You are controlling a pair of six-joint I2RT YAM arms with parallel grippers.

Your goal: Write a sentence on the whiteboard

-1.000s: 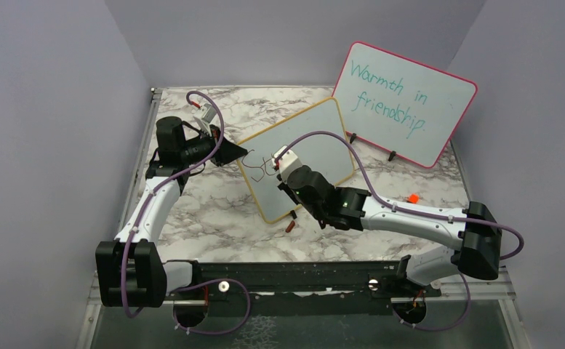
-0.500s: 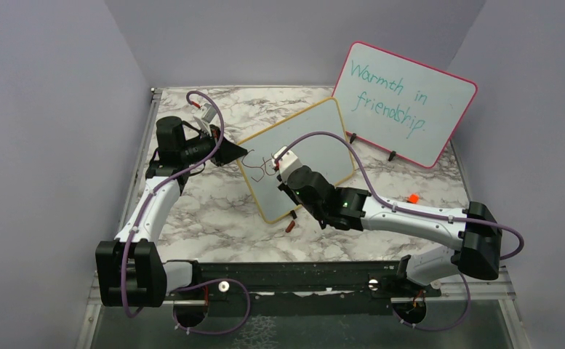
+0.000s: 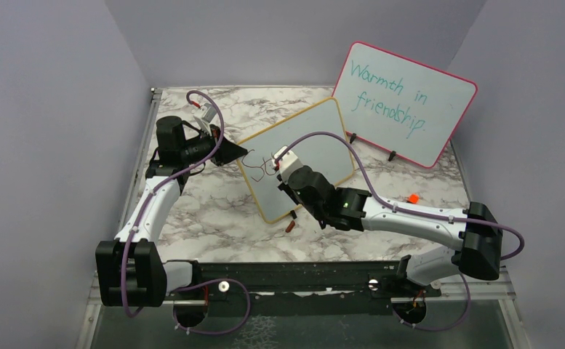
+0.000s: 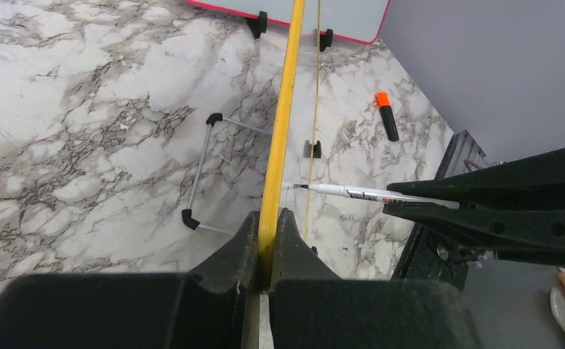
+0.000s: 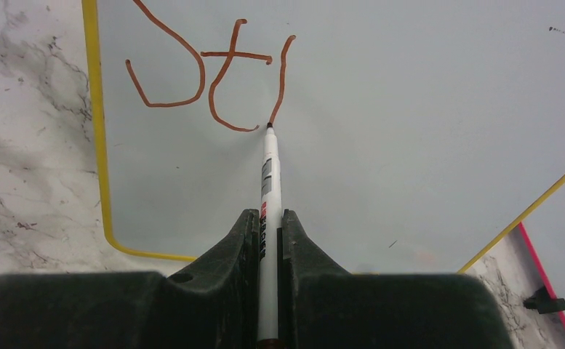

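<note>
Whiteboard (image 5: 410,109) with thin yellow frame carries red-brown strokes (image 5: 235,54) reading "St".

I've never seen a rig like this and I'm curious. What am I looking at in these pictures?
Two robot arms bolted to a marble table. One picture looks down from above; the other two come from cameras on each wrist. The left end effector is clamped on the edge of the yellow-framed whiteboard. The right end effector grips a marker, tip touching the board; the writing reads "St" plus one stroke. Behind stands a pink-framed board; an orange-capped marker lies on the table.
</note>
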